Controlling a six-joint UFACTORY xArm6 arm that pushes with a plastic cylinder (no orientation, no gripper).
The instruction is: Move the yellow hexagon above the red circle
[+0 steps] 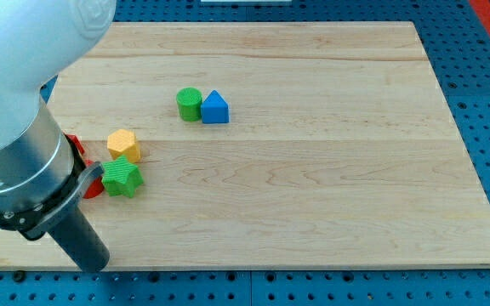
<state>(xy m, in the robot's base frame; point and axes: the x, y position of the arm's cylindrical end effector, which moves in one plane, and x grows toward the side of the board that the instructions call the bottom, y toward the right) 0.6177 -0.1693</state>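
The yellow hexagon (pixel 123 144) lies at the board's left, just above a green star (pixel 122 178). A red block (pixel 93 188), partly hidden by my arm, touches the star's left side. A second red piece (pixel 75 146) peeks out left of the hexagon. The red piece touching the star is the circle. My dark rod slants down to the bottom left, and my tip (pixel 98 264) sits near the board's bottom edge. It is well below the star and red block and touches no block.
A green circle (pixel 189 104) and a blue triangle (pixel 215 108) sit side by side at the upper middle. My bulky arm (pixel 15 127) covers the board's left edge. The wooden board (pixel 330 187) lies on a blue perforated surface.
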